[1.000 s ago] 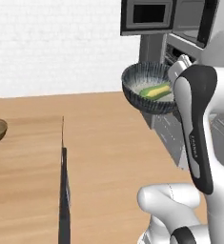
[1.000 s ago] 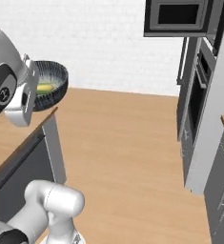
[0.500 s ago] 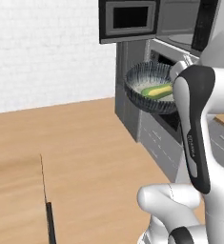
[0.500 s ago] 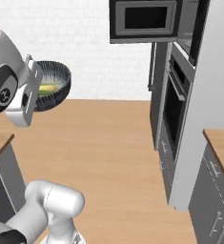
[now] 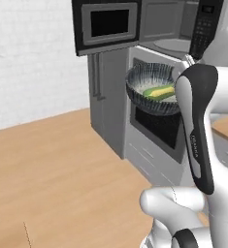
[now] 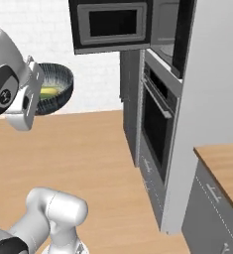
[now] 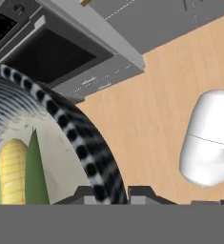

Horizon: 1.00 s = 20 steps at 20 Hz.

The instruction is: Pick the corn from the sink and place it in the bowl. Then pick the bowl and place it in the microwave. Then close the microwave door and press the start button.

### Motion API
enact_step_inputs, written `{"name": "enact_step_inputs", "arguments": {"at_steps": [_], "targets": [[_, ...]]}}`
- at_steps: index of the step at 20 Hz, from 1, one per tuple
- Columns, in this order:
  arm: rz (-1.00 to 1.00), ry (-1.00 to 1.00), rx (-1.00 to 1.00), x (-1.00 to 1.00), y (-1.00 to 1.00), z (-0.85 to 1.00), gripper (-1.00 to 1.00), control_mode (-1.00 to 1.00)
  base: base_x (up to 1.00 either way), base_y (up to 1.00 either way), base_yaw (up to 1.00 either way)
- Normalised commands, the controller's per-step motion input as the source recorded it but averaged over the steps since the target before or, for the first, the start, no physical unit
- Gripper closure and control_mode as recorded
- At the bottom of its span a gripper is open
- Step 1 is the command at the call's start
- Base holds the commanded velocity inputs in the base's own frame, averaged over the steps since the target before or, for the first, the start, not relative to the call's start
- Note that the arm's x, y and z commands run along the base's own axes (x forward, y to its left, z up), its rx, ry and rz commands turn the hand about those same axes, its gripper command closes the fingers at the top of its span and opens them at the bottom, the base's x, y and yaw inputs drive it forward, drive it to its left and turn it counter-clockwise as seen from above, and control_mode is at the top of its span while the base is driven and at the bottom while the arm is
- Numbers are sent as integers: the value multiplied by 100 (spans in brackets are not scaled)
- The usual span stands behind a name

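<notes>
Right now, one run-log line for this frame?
phase: carry to microwave | fingers: clamped on bowl rim | corn: in bowl | microwave door: open | bowl: airborne by oven

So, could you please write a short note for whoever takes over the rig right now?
Gripper: jaws shut on the rim of the bowl, holding it in the air in front of the oven.
Corn: lying in the bowl.
Microwave: above the oven, cavity empty; microwave door swung open to the left.
Done: corn into the bowl, bowl picked up.
Left: set the bowl in the microwave, close the door, press start.
</notes>
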Motion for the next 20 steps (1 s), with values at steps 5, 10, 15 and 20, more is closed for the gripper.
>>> {"name": "enact_step_inputs", "arguments": {"at_steps": [5,10,15,20], "targets": [[0,0,0,0,0,0,100,100,76,-5,-45],[0,0,0,0,0,0,100,100,84,0,-48],[0,0,0,0,0,0,100,100,91,14,-39],[0,0,0,0,0,0,100,100,73,25,-37]]}}
